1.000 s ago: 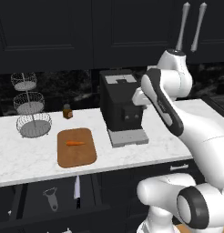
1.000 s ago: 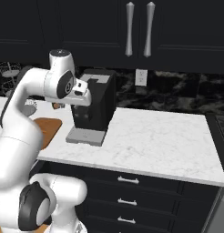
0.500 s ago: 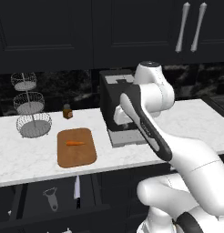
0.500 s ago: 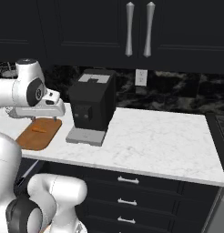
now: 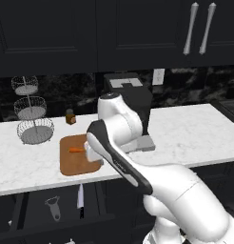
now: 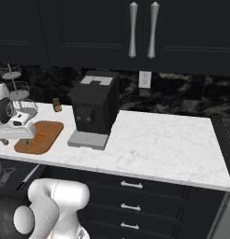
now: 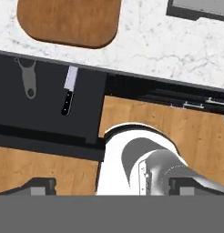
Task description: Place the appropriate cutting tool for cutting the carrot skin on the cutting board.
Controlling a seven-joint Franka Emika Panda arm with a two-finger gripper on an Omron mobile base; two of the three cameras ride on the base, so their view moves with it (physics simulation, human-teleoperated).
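My gripper (image 7: 111,189) points down, fingers spread, empty — peeler (image 7: 28,78) and knife (image 7: 68,93) ahead-left in the open drawer (image 7: 50,113).

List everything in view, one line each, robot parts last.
Board: one, brown wood, on the counter's left part.
Carrot: one, orange, lying on the board.
Peeler: one, grey, in the open drawer below the board.
Knife: one, black handle and silver blade, in the drawer beside the peeler.
Coffee machine: one, black on a grey base, mid-counter by the wall.
Wire stand: one, three grey tiers, counter's far left.
Jar: one, small, brownish, behind the board.
Counter: one, white marble.
Cabinets: black, silver handles, above.
Arm: one, white, bent over the counter's front edge.
Gripper: one, dark tips spread apart, facing down toward the drawer.
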